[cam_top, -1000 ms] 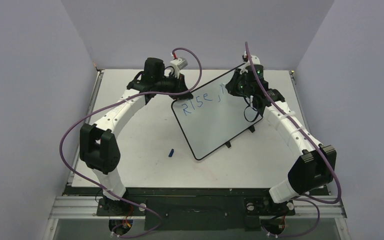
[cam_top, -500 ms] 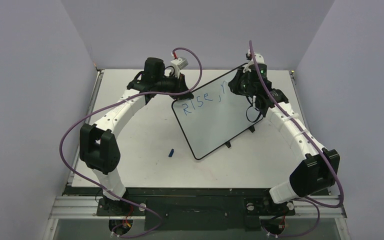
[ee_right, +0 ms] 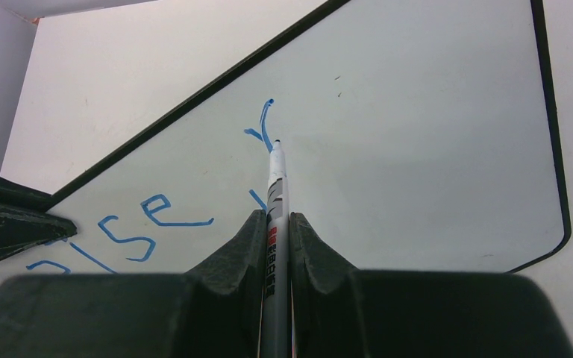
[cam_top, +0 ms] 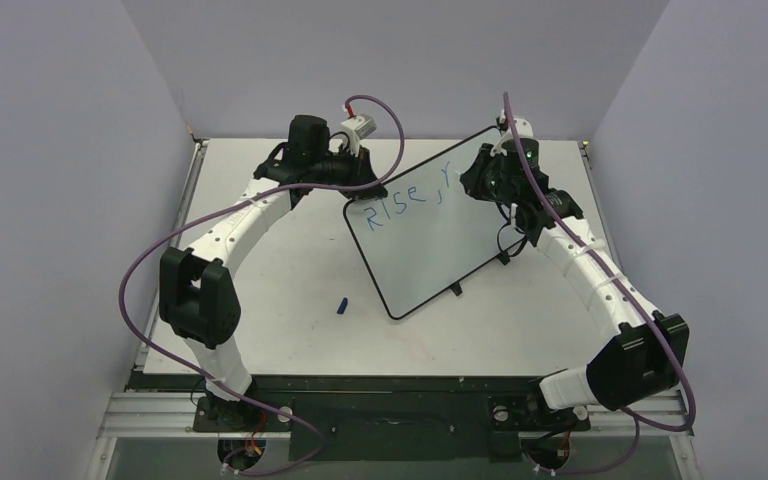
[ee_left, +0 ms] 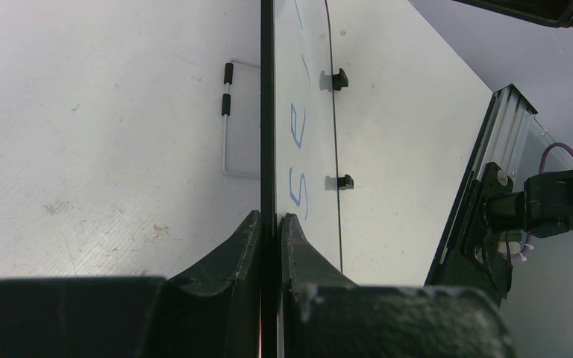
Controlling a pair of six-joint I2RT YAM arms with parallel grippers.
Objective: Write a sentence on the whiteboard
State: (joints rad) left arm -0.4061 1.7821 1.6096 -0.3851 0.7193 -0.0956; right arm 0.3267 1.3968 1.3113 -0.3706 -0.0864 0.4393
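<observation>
The whiteboard (cam_top: 430, 235) stands tilted on the table, white with a thin black frame. Blue text (cam_top: 400, 200) on it reads "RISE," with a fresh stroke after it. My left gripper (cam_top: 365, 190) is shut on the board's upper left edge; in the left wrist view (ee_left: 270, 218) the frame (ee_left: 267, 112) sits between the jaws. My right gripper (cam_top: 480, 180) is shut on a grey marker (ee_right: 276, 201), whose tip touches the board (ee_right: 418, 149) beside a new blue "r" stroke (ee_right: 262, 123). The letters "ise" (ee_right: 142, 224) lie to its left.
A small blue marker cap (cam_top: 342, 304) lies on the table left of the board's lower corner. The board's black feet (cam_top: 457, 289) rest on the table at its lower right edge. Purple-grey walls enclose the table on three sides.
My right gripper has shifted right and slightly down over the board with the marker. The left gripper and board have not moved.
</observation>
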